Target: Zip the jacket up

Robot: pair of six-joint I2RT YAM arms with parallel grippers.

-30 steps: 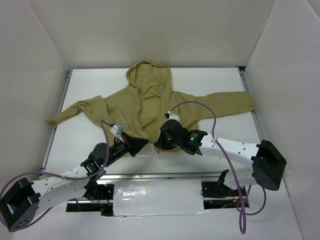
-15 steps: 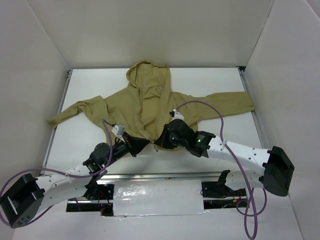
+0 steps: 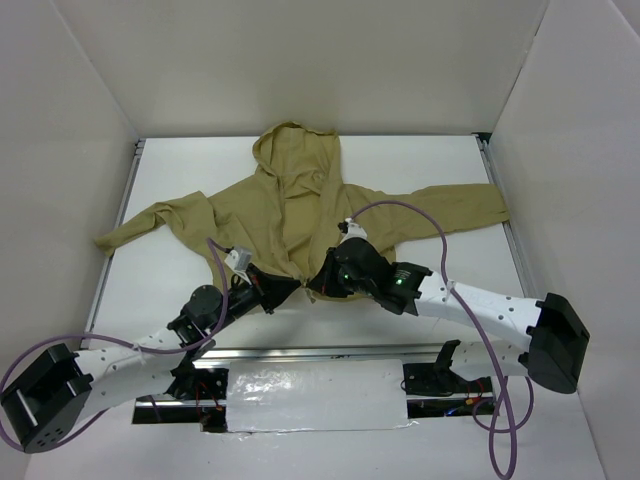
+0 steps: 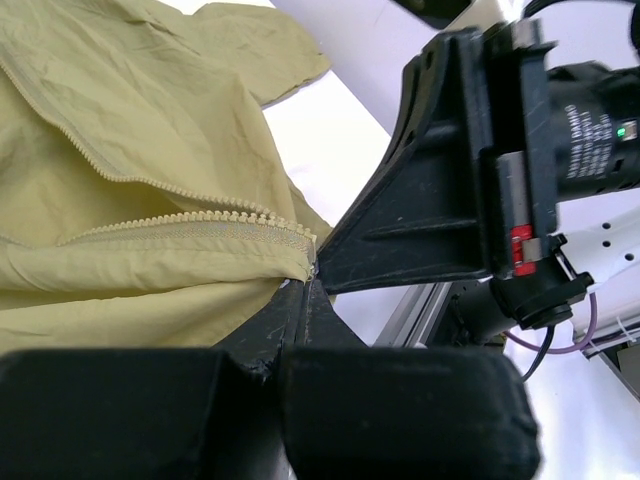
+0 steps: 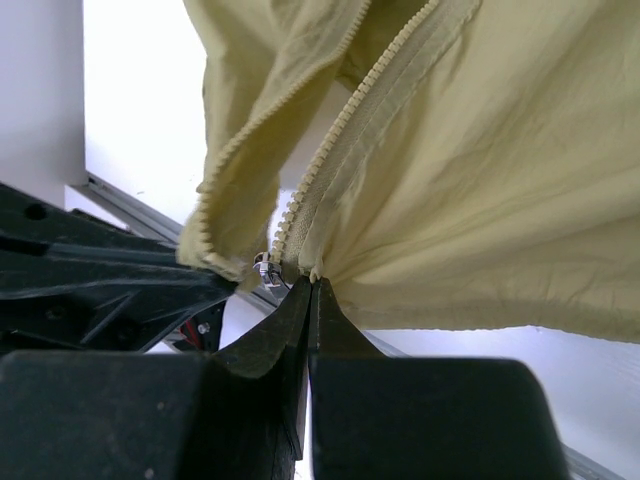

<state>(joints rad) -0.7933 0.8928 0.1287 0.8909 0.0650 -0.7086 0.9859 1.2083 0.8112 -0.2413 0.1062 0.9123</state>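
My left claw (image 4: pixel 303 290) and right claw (image 5: pixel 311 285) are both clamped on the near hem of the jacket (image 3: pixel 300 205), which lies spread on the bench (image 3: pixel 440 160) hood away, one each side of the zipper (image 5: pixel 348 120) base, probably to line up the halves for zipping.

White arms (image 3: pixel 480 305), black hands (image 3: pixel 288 287) (image 3: pixel 318 287), purple cables (image 3: pixel 400 207).

No legible text: the only lettering, small white print set sideways on the black cylindrical motor housing (image 4: pixel 585 130) in the left wrist view, is too blurred to read.
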